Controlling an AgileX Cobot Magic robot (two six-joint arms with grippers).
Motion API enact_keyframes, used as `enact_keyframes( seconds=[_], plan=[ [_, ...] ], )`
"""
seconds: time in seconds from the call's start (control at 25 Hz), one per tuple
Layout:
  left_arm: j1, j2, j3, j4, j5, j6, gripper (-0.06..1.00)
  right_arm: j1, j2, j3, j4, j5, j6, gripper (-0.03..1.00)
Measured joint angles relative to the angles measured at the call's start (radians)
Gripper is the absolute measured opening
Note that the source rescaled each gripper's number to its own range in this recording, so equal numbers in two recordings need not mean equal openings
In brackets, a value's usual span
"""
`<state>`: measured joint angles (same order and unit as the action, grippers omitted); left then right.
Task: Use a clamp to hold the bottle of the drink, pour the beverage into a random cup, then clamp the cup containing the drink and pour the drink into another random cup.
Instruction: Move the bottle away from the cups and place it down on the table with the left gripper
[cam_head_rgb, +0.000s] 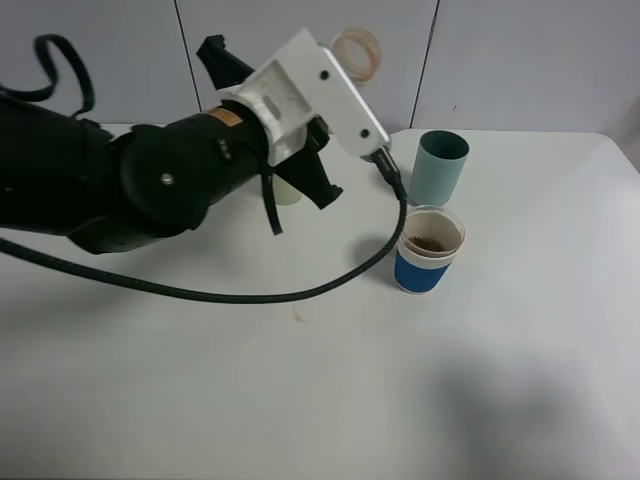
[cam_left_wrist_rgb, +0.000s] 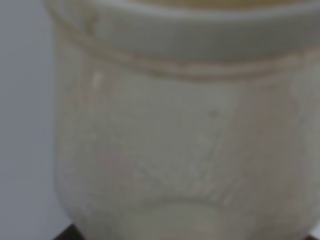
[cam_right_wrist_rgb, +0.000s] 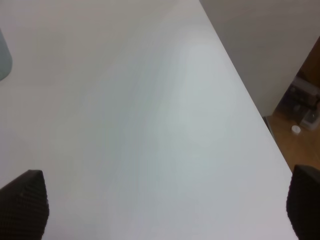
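My left gripper (cam_head_rgb: 305, 180) sits at the back middle of the table, shut on the bottle (cam_head_rgb: 287, 190), a pale translucent thing mostly hidden behind the arm. In the left wrist view the bottle (cam_left_wrist_rgb: 180, 140) fills the frame, blurred, with its wide rim at one end; no drink shows in it. The blue-banded cup (cam_head_rgb: 430, 252) stands to the right and holds brown beverage (cam_head_rgb: 432, 242). Just behind it stands the teal tumbler (cam_head_rgb: 440, 166), upright. My right gripper (cam_right_wrist_rgb: 160, 210) is open over bare table, with nothing between its fingers.
A black cable (cam_head_rgb: 300, 292) loops from the left wrist across the table to the left of the blue-banded cup. The bottle's beige rim shows against the back wall. The table's right edge (cam_right_wrist_rgb: 250, 105) drops to a wooden floor.
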<state>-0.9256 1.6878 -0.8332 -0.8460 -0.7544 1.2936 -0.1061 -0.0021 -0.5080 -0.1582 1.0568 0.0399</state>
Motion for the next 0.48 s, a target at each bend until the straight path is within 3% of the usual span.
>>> enact_keyframes(
  seconds=[0.16,0.48],
  plan=[
    [0.055,-0.101,0.136,0.131,0.012,-0.245,0.05,0.000,0.000,0.000,0.000,0.000,0.000,0.85],
    [0.248,-0.209,0.338,0.399,0.029,-0.928,0.05,0.000,0.000,0.000,0.000,0.000,0.000,0.85]
  ],
)
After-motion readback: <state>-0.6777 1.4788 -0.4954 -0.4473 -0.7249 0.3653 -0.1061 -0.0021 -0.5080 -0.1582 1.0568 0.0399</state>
